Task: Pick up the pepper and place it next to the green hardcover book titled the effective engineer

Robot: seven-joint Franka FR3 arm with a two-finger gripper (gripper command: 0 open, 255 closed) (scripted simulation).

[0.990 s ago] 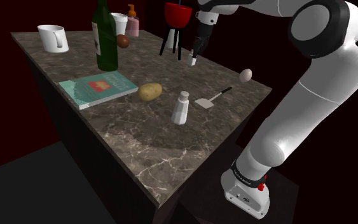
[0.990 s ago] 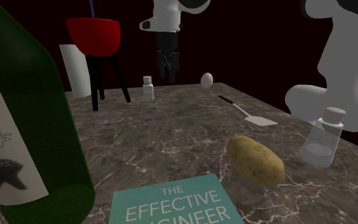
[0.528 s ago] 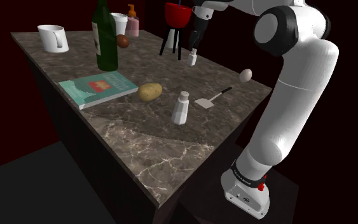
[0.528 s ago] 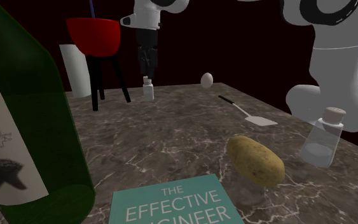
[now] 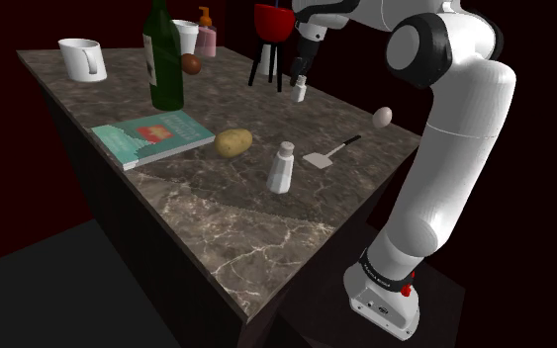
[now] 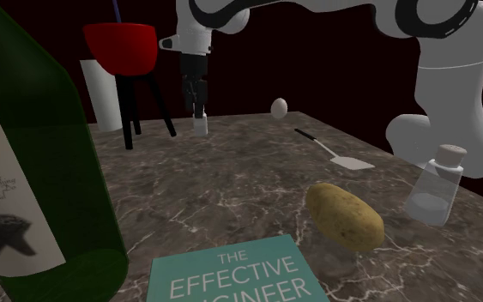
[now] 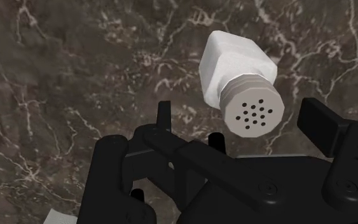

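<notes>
Over pepper shaker point(image 7: 238, 63), fingers point(image 7: 320, 124) spread apart, straddling its cap, w/o contact.

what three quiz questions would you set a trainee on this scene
1. True or false: the end effector is shut on the egg.
2. What stands right below it? A) small white shaker B) spatula C) mug
3. Fill in: the potato lies beside a green-covered ___.
Key: 1 false; 2 A; 3 book.
</notes>
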